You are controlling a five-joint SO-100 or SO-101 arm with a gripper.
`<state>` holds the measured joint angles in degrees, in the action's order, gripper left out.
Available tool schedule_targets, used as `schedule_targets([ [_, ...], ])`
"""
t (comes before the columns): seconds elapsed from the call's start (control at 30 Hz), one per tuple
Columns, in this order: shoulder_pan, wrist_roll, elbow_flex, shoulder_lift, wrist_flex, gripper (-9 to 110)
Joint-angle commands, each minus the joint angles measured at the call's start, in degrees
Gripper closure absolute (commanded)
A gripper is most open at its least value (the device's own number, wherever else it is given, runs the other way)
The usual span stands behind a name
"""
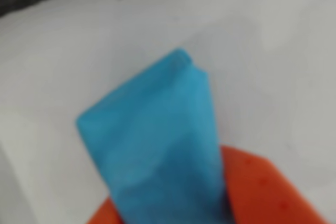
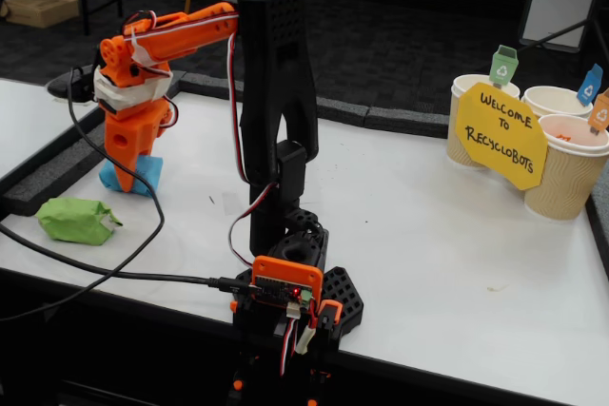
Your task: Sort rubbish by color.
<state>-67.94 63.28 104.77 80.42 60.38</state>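
In the fixed view my orange gripper (image 2: 127, 176) points straight down at the far left of the white table, its fingers closed around the light blue paper wad (image 2: 143, 175), which sits at table level. The blurred wrist view is filled by the same blue wad (image 1: 157, 140), with the gripper (image 1: 173, 208) and its orange fingers (image 1: 262, 187) beside it at the bottom edge. A light green wad (image 2: 76, 219) lies on the table just in front and to the left of the gripper. The orange wad does not show as a loose wad on the table.
Three beige paper cups (image 2: 561, 178) with small coloured flags stand at the far right behind a yellow sign (image 2: 501, 135). The arm's black base (image 2: 290, 282) is at the front middle, and a black cable (image 2: 114, 268) trails across the table near the green wad.
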Motion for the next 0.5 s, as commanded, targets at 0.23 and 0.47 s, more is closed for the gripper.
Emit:
schedule_targets([
  [0.23, 4.39, -10.20, -11.07, 24.08, 8.44, 101],
  [0.47, 11.60, -25.22, -10.55, 43.15, 12.92, 101],
])
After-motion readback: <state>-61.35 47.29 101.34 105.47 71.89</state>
